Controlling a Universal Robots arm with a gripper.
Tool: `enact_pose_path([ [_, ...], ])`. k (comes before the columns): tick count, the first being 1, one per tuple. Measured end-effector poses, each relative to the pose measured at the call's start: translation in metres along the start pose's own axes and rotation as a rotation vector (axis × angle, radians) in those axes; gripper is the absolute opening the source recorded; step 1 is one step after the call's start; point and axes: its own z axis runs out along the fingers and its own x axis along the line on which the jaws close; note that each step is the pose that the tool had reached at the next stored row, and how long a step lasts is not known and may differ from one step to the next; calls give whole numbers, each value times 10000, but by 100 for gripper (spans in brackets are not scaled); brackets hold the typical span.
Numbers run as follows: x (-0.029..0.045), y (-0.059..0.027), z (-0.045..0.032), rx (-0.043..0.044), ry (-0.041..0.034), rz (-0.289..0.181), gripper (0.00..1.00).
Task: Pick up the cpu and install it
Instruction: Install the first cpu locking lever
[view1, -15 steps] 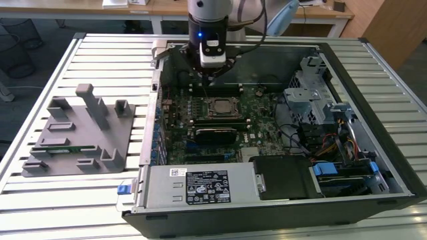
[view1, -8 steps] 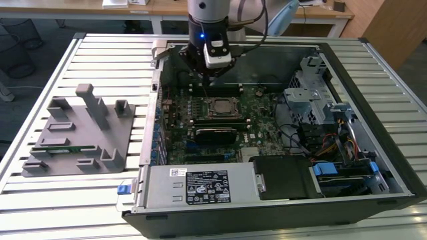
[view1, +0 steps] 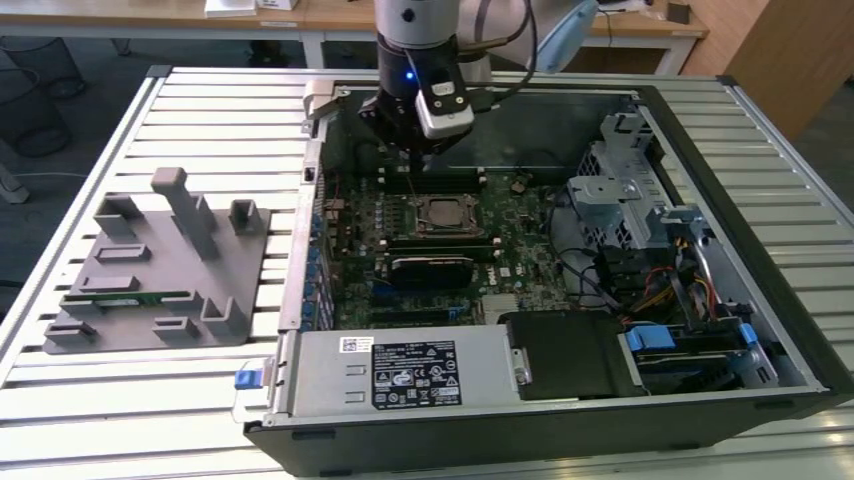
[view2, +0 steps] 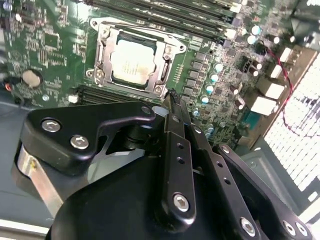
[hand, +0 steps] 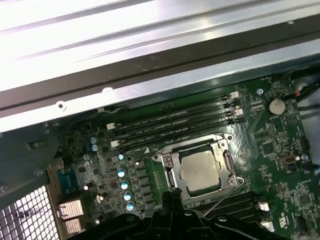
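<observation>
The cpu (view1: 438, 213) lies flat in the socket on the green motherboard (view1: 521, 235) inside the open computer case. Its silver-grey top shows within the metal socket frame in both wrist views (view2: 132, 60) (hand: 202, 170). My gripper (view1: 407, 150) hangs above the board, just behind the socket toward the memory slots (hand: 175, 120). The black fingers (view2: 175, 145) meet at the tip with nothing between them, so the gripper (view2: 172, 96) is shut and apart from the cpu.
A grey plastic fixture (view1: 154, 265) with a green memory stick (view1: 127, 297) in it lies on the slatted table at the exterior view's left. Case walls (view1: 747, 200), a drive cage (view1: 621, 190), cables and a power supply (view1: 400, 370) surround the board.
</observation>
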Motion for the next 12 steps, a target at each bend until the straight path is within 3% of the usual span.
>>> enact_pose_path([
  [9, 1, -1, 27, -57, 16, -1626, 11],
  [12, 13, -4, 33, -68, 22, -1919, 11],
])
